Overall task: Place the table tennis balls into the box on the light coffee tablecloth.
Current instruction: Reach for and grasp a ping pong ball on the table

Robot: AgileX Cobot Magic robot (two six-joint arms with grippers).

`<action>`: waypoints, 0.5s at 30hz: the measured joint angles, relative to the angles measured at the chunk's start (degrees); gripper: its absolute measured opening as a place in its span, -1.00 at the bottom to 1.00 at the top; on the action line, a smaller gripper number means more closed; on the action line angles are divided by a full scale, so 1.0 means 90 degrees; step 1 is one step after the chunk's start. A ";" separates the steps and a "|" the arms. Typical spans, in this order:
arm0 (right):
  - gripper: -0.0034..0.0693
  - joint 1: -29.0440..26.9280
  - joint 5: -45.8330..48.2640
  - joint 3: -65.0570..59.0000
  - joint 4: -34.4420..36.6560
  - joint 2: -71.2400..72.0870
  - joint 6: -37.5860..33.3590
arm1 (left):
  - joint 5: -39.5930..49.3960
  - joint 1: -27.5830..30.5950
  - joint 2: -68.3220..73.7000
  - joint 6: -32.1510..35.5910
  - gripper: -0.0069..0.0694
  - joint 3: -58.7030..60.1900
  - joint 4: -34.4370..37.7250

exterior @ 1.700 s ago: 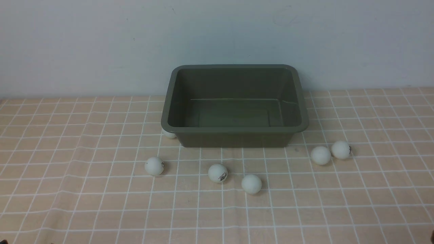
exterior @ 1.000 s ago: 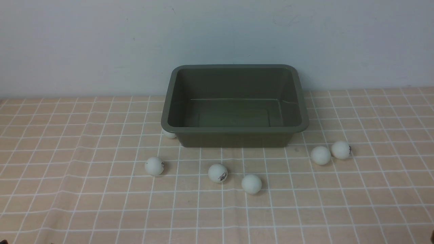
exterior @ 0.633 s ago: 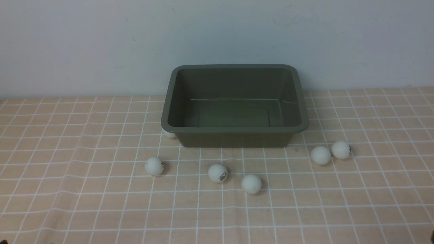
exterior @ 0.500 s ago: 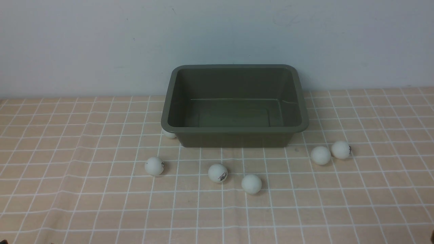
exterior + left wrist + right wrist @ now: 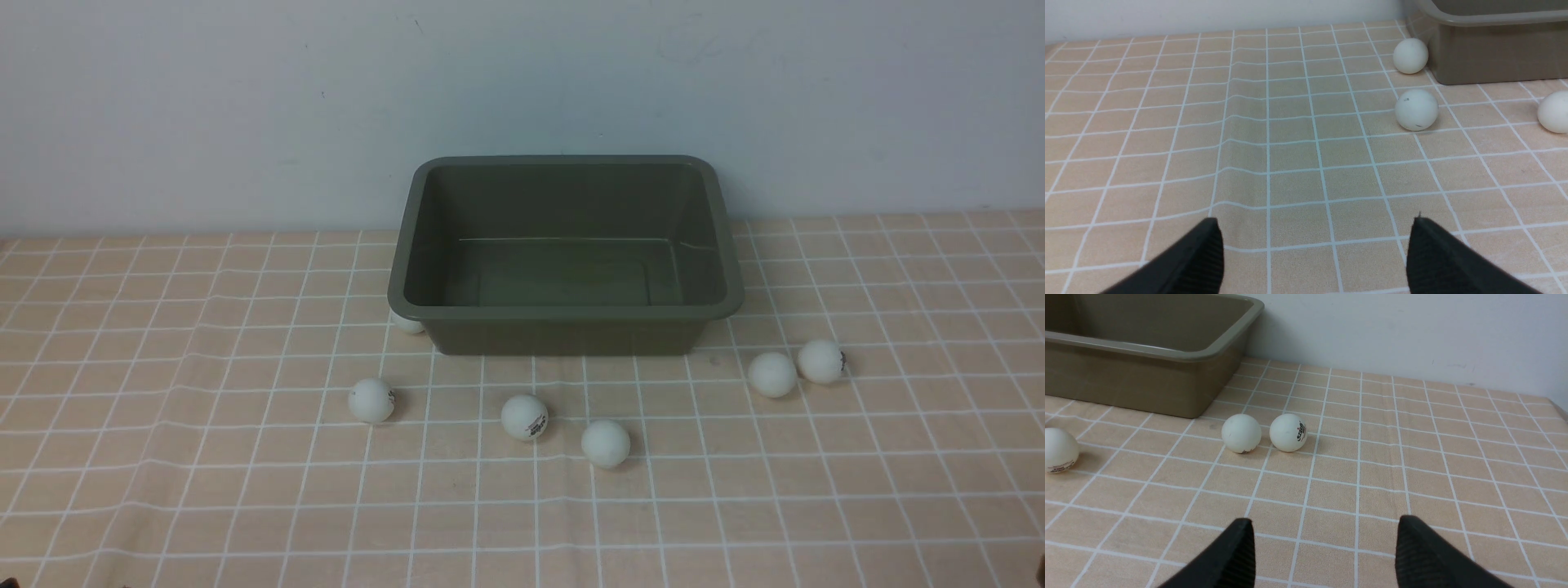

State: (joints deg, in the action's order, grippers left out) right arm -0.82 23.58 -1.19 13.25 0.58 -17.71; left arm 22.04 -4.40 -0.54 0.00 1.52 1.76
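Peach-beige checked tablecloth [image 5: 204,490] is lying under everything, and the olive-green box [image 5: 563,312] is sitting on it with all six table tennis balls resting outside it on the cloth. The left gripper [image 5: 1314,222] is hovering low over the cloth with its black fingers spread wide and only bare fabric showing between them. The marked white ball [image 5: 1417,110] is lying well ahead of this gripper and off toward the robot's right. The corner ball [image 5: 1410,56] is sitting farther ahead on the same side, just beside the box wall and tucked under its rim. The right gripper [image 5: 1325,520] is also hanging low with its fingers parted, gripping nothing. The plain ball [image 5: 1241,433] and the logo ball [image 5: 1288,432] are lying just beside each other, ahead of this gripper and slightly toward the robot's left, with the box farther off on that side. The middle logo ball [image 5: 524,417] and the middle plain ball [image 5: 605,443] are resting before the box's near wall, between the two grippers' sides and apart from both.
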 joint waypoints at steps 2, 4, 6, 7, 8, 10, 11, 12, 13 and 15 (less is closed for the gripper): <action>0.27 0.0000 0.0000 0.0000 -0.0013 0.0000 0.0000 | 0.0000 0.0000 0.0000 0.0000 0.52 0.0000 0.0000; 0.27 0.0000 0.0000 0.0000 -0.0037 0.0000 0.0000 | 0.0000 0.0000 0.0000 0.0000 0.52 0.0000 0.0000; 0.27 0.0000 0.0000 0.0000 -0.0048 0.0000 0.0000 | 0.0000 0.0000 0.0000 0.0000 0.52 0.0000 0.0000; 0.27 0.0000 0.0000 0.0000 -0.0048 0.0000 0.0000 | 0.0000 0.0000 0.0000 0.0000 0.52 0.0000 0.0000; 0.27 0.0000 0.0000 0.0000 -0.0048 0.0000 -0.0009 | 0.0000 0.0000 0.0000 0.0000 0.52 0.0000 0.0000; 0.27 0.0000 0.0000 0.0000 -0.0055 0.0000 -0.0097 | 0.0000 0.0000 0.0000 0.0000 0.52 0.0000 0.0000; 0.27 0.0000 -0.0008 0.0000 -0.0055 0.0000 -0.0125 | 0.0000 0.0000 0.0000 0.0000 0.52 0.0000 0.0000; 0.27 0.0000 -0.0015 0.0000 -0.0049 0.0000 -0.0156 | 0.0000 0.0000 0.0000 0.0000 0.52 0.0000 0.0000; 0.27 0.0000 -0.0022 0.0000 -0.0029 0.0000 -0.0162 | 0.0000 0.0000 0.0000 0.0000 0.52 0.0000 0.0000; 0.27 0.0000 -0.0097 -0.0010 0.0084 0.0000 -0.0162 | 0.0000 0.0000 0.0000 0.0000 0.52 0.0000 0.0000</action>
State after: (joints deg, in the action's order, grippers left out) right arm -0.82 22.71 -1.28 14.00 0.58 -19.17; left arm 22.04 -4.40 -0.54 0.00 1.52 1.76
